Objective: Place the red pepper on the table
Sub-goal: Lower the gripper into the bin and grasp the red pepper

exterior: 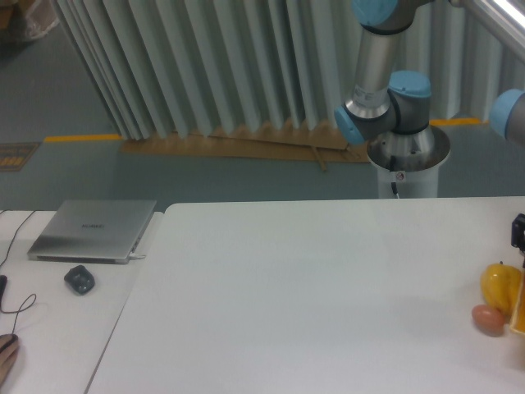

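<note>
I see the white table [312,295] with a yellow pepper [499,286] at its right edge and a small pinkish-orange fruit [489,319] touching it just below. The red pepper is nowhere in my view. A dark bit at the far right edge may be the gripper [519,232], but I cannot tell how its jaws stand. A silver laptop [93,230] and mouse [79,280] sit on the side desk [57,328]

White table [312,295], yellow pepper [499,286], laptop [93,230]
</note>
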Tool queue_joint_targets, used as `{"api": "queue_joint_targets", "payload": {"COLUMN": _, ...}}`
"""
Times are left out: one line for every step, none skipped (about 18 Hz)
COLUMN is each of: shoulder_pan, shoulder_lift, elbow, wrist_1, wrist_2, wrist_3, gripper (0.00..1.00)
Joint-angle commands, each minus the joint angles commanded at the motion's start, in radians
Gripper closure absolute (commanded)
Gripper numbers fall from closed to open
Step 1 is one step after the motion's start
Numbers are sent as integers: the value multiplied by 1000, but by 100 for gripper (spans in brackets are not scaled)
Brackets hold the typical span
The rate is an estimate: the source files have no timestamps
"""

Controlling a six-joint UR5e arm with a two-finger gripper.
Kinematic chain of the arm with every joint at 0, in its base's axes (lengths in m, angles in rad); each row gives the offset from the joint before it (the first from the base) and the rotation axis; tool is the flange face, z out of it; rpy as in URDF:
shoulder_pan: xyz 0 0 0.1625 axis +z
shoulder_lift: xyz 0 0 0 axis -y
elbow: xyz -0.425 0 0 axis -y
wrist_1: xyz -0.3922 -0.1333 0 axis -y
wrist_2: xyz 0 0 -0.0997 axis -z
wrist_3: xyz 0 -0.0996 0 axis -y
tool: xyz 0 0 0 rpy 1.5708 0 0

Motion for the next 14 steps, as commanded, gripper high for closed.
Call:
{"api": "queue_joint_targets", "payload": {"shoulder_pan": -8, "shoulder_lift": 8, "elbow": 0, "wrist_1": -11, "wrist_2": -9, "wrist_3": 2, "gripper": 34}}
{"api": "queue_joint_targets", "payload": {"shoulder_pan": -14, "shoulder_lift": 14, "elbow": 0, "wrist_1": -22, "wrist_2": -15, "wrist_3": 5, "gripper": 34}}
{"api": "queue_joint_targets", "payload": {"shoulder_pan": -23, "shoulder_lift": 18, "elbow": -2, "wrist_1": -34, "wrist_2": -15, "wrist_3": 9, "gripper": 34}}
{"api": "queue_joint_targets", "payload": {"shoulder_pan": -35, "shoulder_lift": 20, "elbow": 0, "wrist_1": -43, "wrist_2": -15, "wrist_3": 9, "gripper": 34}}
{"api": "queue_joint_targets", "payload": {"shoulder_pan": -46, "shoulder_lift": 21, "elbow": 0, "wrist_1": -46, "wrist_2": -14, "wrist_3": 11, "gripper": 34}}
{"api": "queue_joint_targets", "payload": {"shoulder_pan": -55, "shoulder_lift": 22, "elbow": 0, "wrist_1": -52, "wrist_2": -14, "wrist_3": 15, "gripper": 34}}
{"api": "queue_joint_targets", "payload": {"shoulder_pan": -63, "shoulder_lift": 23, "elbow": 0, "wrist_1": -58, "wrist_2": -12, "wrist_3": 27, "gripper": 34}}
{"api": "queue_joint_targets", "payload": {"shoulder_pan": -72, "shoulder_lift": 29, "elbow": 0, "wrist_1": -63, "wrist_2": -12, "wrist_3": 52, "gripper": 34}}
{"api": "queue_joint_targets", "payload": {"shoulder_pan": -78, "shoulder_lift": 37, "elbow": 0, "wrist_1": -71, "wrist_2": -12, "wrist_3": 76, "gripper": 34}}
{"api": "queue_joint_targets", "payload": {"shoulder_pan": -83, "shoulder_lift": 41, "elbow": 0, "wrist_1": -80, "wrist_2": -11, "wrist_3": 104, "gripper": 34}}
{"api": "queue_joint_targets", "payload": {"shoulder_pan": -89, "shoulder_lift": 48, "elbow": 0, "wrist_1": -88, "wrist_2": -11, "wrist_3": 132, "gripper": 34}}
{"api": "queue_joint_targets", "payload": {"shoulder_pan": -103, "shoulder_lift": 49, "elbow": 0, "wrist_1": -91, "wrist_2": -11, "wrist_3": 150, "gripper": 34}}
{"api": "queue_joint_targets", "payload": {"shoulder_pan": -117, "shoulder_lift": 49, "elbow": 0, "wrist_1": -91, "wrist_2": -8, "wrist_3": 156, "gripper": 34}}
{"api": "queue_joint_targets", "payload": {"shoulder_pan": -127, "shoulder_lift": 49, "elbow": 0, "wrist_1": -91, "wrist_2": -6, "wrist_3": 158, "gripper": 34}}
